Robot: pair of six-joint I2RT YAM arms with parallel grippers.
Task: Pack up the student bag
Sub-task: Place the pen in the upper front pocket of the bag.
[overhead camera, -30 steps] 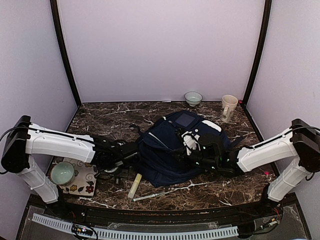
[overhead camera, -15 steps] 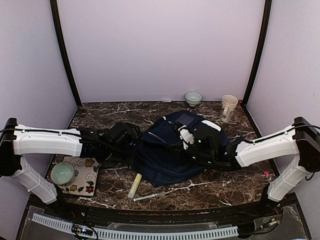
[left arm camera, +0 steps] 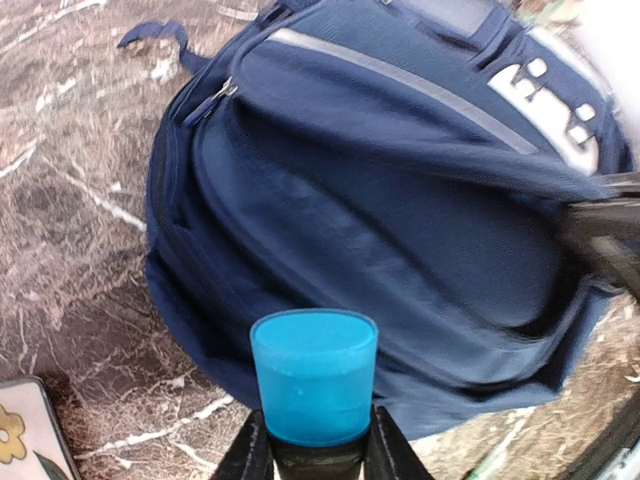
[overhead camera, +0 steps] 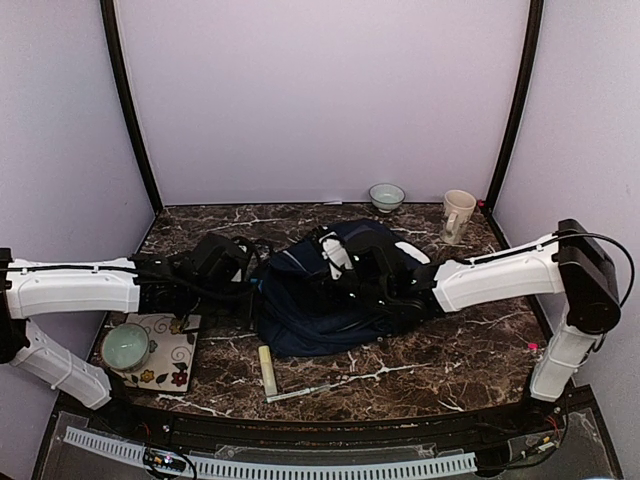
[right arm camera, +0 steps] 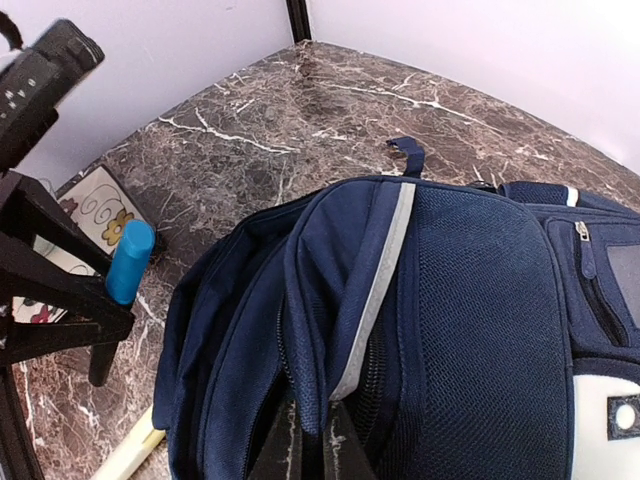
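Note:
The navy student bag (overhead camera: 330, 295) lies in the middle of the marble table, with a grey stripe and a white patch; it fills the left wrist view (left arm camera: 400, 190) and the right wrist view (right arm camera: 450, 300). My left gripper (overhead camera: 238, 283) sits at the bag's left side, shut on a blue capped cylinder (left arm camera: 314, 375), also seen in the right wrist view (right arm camera: 130, 260). My right gripper (right arm camera: 308, 440) is shut on a fold of the bag's striped flap (right arm camera: 340, 300) and holds it raised.
A pale yellow stick (overhead camera: 267, 365) and a thin pen (overhead camera: 300, 392) lie in front of the bag. A green bowl (overhead camera: 126, 345) sits on a floral mat (overhead camera: 172, 355) at the left. A small bowl (overhead camera: 386, 196) and a white mug (overhead camera: 458, 214) stand at the back.
The right gripper has pulled the bag's flap left and towards the back, shifting the bag leftward. The left arm has drawn back to the left with the blue cylinder.

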